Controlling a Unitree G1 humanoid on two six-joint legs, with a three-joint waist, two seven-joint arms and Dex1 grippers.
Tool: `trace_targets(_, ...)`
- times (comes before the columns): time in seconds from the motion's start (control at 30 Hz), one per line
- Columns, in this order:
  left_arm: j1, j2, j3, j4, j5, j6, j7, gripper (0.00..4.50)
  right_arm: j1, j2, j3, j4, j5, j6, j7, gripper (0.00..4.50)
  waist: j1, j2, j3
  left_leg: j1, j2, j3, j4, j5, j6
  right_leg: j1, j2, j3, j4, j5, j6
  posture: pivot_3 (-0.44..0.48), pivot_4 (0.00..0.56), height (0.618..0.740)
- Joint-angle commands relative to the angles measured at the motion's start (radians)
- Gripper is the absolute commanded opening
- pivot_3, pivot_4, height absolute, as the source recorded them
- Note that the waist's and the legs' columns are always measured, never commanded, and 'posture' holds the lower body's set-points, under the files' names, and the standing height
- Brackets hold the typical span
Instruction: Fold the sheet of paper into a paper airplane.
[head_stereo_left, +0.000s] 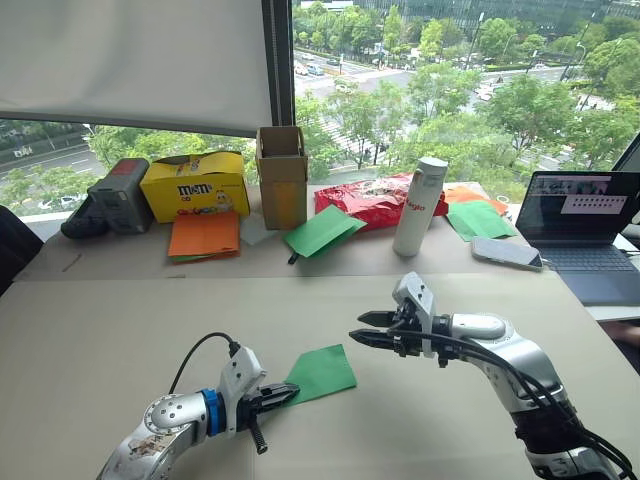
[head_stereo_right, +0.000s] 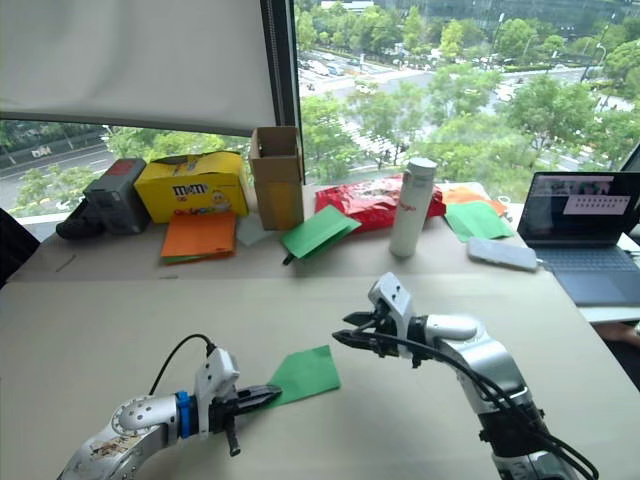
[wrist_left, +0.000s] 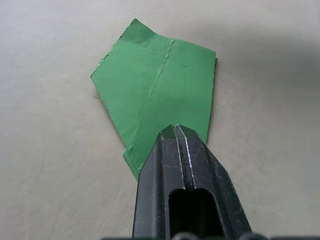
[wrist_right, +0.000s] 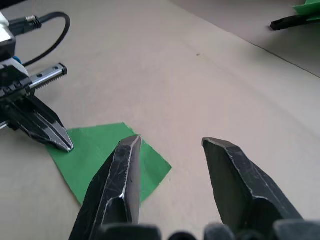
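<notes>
The sheet of paper (head_stereo_left: 322, 372) lies flat on the tan table as a small green folded shape with a raised crease down its middle (wrist_left: 160, 85). My left gripper (head_stereo_left: 288, 390) is shut, and its tips (wrist_left: 175, 129) rest on top of the paper's near corner, which runs on underneath the fingers. My right gripper (head_stereo_left: 358, 328) hovers open just right of and above the paper, pointing left. Nothing is between its fingers (wrist_right: 125, 170). From the right wrist, the paper (wrist_right: 100, 155) lies below the fingers with the left gripper (wrist_right: 67, 146) on its far corner.
Along the back stand orange paper sheets (head_stereo_left: 204, 235), more green sheets (head_stereo_left: 322, 230), a cardboard box (head_stereo_left: 282, 176), a yellow box (head_stereo_left: 195, 186), a red bag (head_stereo_left: 365, 200) and a white bottle (head_stereo_left: 421, 205). A phone (head_stereo_left: 506, 252) and laptop (head_stereo_left: 590, 225) sit right.
</notes>
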Motion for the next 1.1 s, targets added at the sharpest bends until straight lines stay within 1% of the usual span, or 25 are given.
trace_targets(0.03,0.03,0.028,-0.027,0.023,0.024,0.056,0.006,0.0,-0.038,-0.003,0.079,0.083,-0.02,0.037,0.024,2.22,0.0,0.0,0.0,0.0,0.0,0.0,0.0,0.0,0.001,0.0,0.0,0.0,0.0,0.0,0.0,0.0,0.15,0.74)
trace_targets(0.1,0.032,0.032,-0.032,0.015,0.011,0.07,0.001,0.0,-0.06,0.007,0.119,0.139,-0.038,0.022,0.038,2.22,0.0,0.0,0.0,-0.001,-0.001,0.001,-0.001,0.002,0.004,0.0,0.0,0.0,-0.001,0.0,0.0,0.0,0.15,0.74)
trace_targets(0.23,0.036,0.037,-0.041,0.015,0.011,0.077,-0.004,0.0,-0.106,0.014,0.201,0.251,-0.115,-0.089,0.077,2.22,-0.004,0.0,0.0,0.0,-0.001,0.002,-0.001,0.002,0.004,-0.001,0.0,0.0,-0.001,0.0,0.001,0.0,0.15,0.74)
trace_targets(0.33,0.037,0.04,-0.046,0.019,0.017,0.072,-0.006,0.0,-0.123,0.027,0.208,0.281,-0.114,-0.103,0.107,2.22,-0.004,0.0,0.0,0.001,0.0,0.002,-0.001,0.002,0.004,0.0,0.001,0.0,-0.001,0.0,0.001,0.0,0.15,0.74)
trace_targets(0.4,0.038,0.039,-0.048,0.03,0.02,0.065,-0.009,0.0,-0.125,0.034,0.206,0.278,-0.093,-0.083,0.134,2.22,-0.004,0.0,0.0,0.003,0.0,0.002,-0.001,-0.001,0.0,0.001,0.001,0.0,-0.001,0.0,0.001,0.0,0.15,0.74)
trace_targets(0.5,0.034,0.034,-0.051,0.048,0.021,0.055,-0.013,0.0,-0.122,0.051,0.198,0.263,-0.065,-0.052,0.154,2.22,-0.003,0.0,0.0,0.003,0.0,0.002,-0.001,-0.001,0.0,0.002,0.0,0.0,-0.001,0.0,0.001,0.0,0.15,0.74)
trace_targets(0.6,0.03,0.029,-0.054,0.066,0.024,0.045,-0.019,0.0,-0.13,0.072,0.185,0.265,-0.063,-0.045,0.149,1.44,-0.002,0.0,0.0,0.003,0.0,0.002,-0.002,-0.001,-0.001,0.002,0.0,0.0,-0.001,0.0,0.001,0.0,0.15,0.74)
trace_targets(0.73,0.032,0.025,-0.054,0.083,0.021,0.03,-0.023,0.0,-0.146,0.068,0.165,0.238,-0.064,-0.055,0.157,0.05,-0.001,0.0,0.0,0.003,-0.001,0.002,-0.003,-0.002,-0.002,0.002,-0.001,0.0,-0.003,0.0,0.001,0.0,0.15,0.74)
trace_targets(0.83,0.036,0.023,-0.051,0.097,0.02,0.02,-0.028,0.0,-0.142,0.04,0.163,0.197,-0.074,-0.108,0.183,0.02,-0.001,0.001,0.0,0.003,-0.001,0.002,-0.004,-0.002,-0.002,0.002,-0.001,0.0,-0.004,0.0,0.001,0.0,0.15,0.74)
trace_targets(0.93,0.033,0.023,-0.055,0.111,0.026,0.008,-0.037,0.0,-0.101,-0.007,0.173,0.146,-0.118,-0.311,0.242,0.02,0.002,0.001,0.001,0.003,-0.001,0.002,-0.005,-0.002,-0.002,0.002,-0.001,0.0,-0.004,0.0,0.001,0.0,0.15,0.74)
trace_targets(1.0,0.027,0.019,-0.06,0.124,0.021,0.004,-0.048,0.0,-0.076,0.003,0.133,0.127,-0.077,-0.374,0.26,0.02,0.007,0.001,0.001,0.003,-0.001,0.002,-0.005,-0.002,-0.002,0.002,-0.001,0.0,-0.005,-0.001,0.001,0.0,0.15,0.74)
trace_targets(1.1,0.012,0.013,-0.07,0.152,0.02,0.0,-0.069,0.0,-0.035,-0.018,0.13,0.13,-0.113,-0.608,0.313,0.02,0.011,0.001,0.001,0.003,-0.001,0.002,-0.005,-0.002,-0.003,0.003,-0.001,0.0,-0.006,-0.001,0.002,0.0,0.15,0.74)
